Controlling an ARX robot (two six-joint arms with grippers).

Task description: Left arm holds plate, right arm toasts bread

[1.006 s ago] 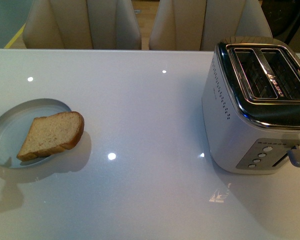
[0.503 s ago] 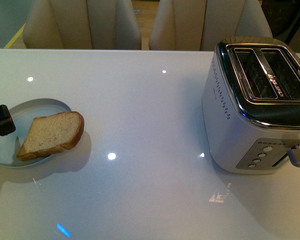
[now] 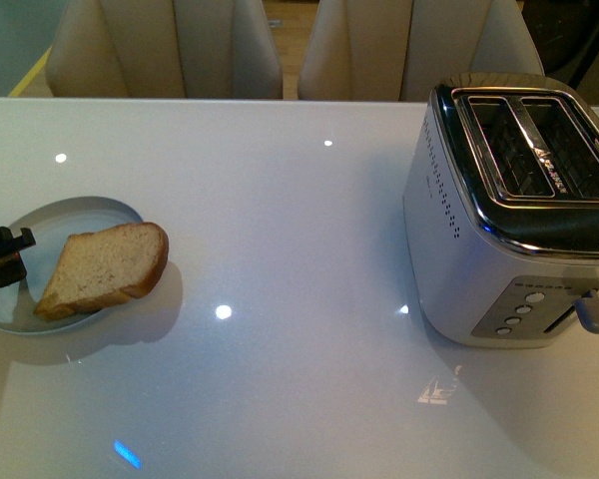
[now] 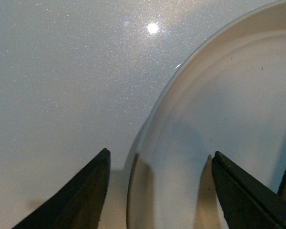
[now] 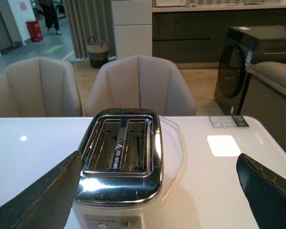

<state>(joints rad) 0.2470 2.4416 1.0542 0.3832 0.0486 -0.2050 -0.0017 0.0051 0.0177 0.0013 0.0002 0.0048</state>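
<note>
Left wrist view: left end effector [image 4: 160, 152] was spread, one jaw over bare counter [image 4: 62, 86], the other over the plate [image 4: 219, 95] floor, rim running between them. Not pinching yet, and I couldn't tell whether either jaw touched. Straddling the rim reads as a setup for an edge clamp, the only way to steady a shallow plate from the side.

Front view, near edge: only bare counter and lamp glare. Further in, on the left, the plate sat flat with the end effector at its outer left rim. Bread [image 3: 105, 267] lay on the plate's toaster-side half, its rounded crust end reaching over that rim. This kept the left rim free for the clamp and left the slice open to a pick from the right.

Toaster [image 3: 509, 220] stood well apart on the right, both slots empty, lever on its near face, so loading looked possible straight from above.

Right wrist view: right end effector [image 5: 158, 156] was spread wide, holding nothing, held level, back from the toaster on its near side. My read is that it was waiting for the plate to be secured.

Two chairs [image 3: 165, 45] stood behind the far edge.
</note>
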